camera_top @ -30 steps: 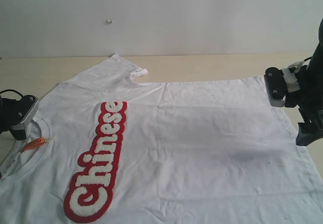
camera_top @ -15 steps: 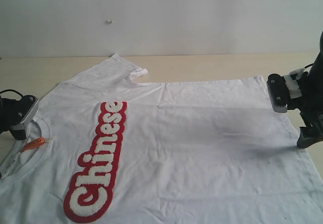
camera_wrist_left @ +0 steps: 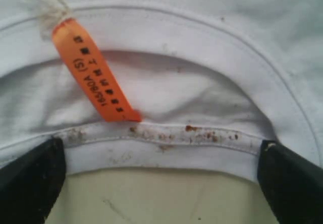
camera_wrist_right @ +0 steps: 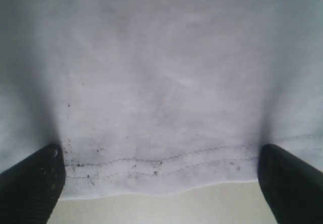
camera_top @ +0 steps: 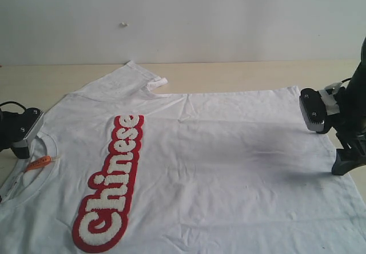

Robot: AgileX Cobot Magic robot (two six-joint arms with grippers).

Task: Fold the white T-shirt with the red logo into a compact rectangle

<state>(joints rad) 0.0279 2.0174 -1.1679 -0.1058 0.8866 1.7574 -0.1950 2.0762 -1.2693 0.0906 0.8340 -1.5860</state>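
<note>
The left tool, spread wide, straddles the collar near the orange tag. The right tool, equally spread, straddles the hem. The shirt lies flat on the desk, logo facing up.

black arms at both frame edges. left tool and right tool each carry a pale grey plate with dark screws; thin black cables loop above them.
</note>
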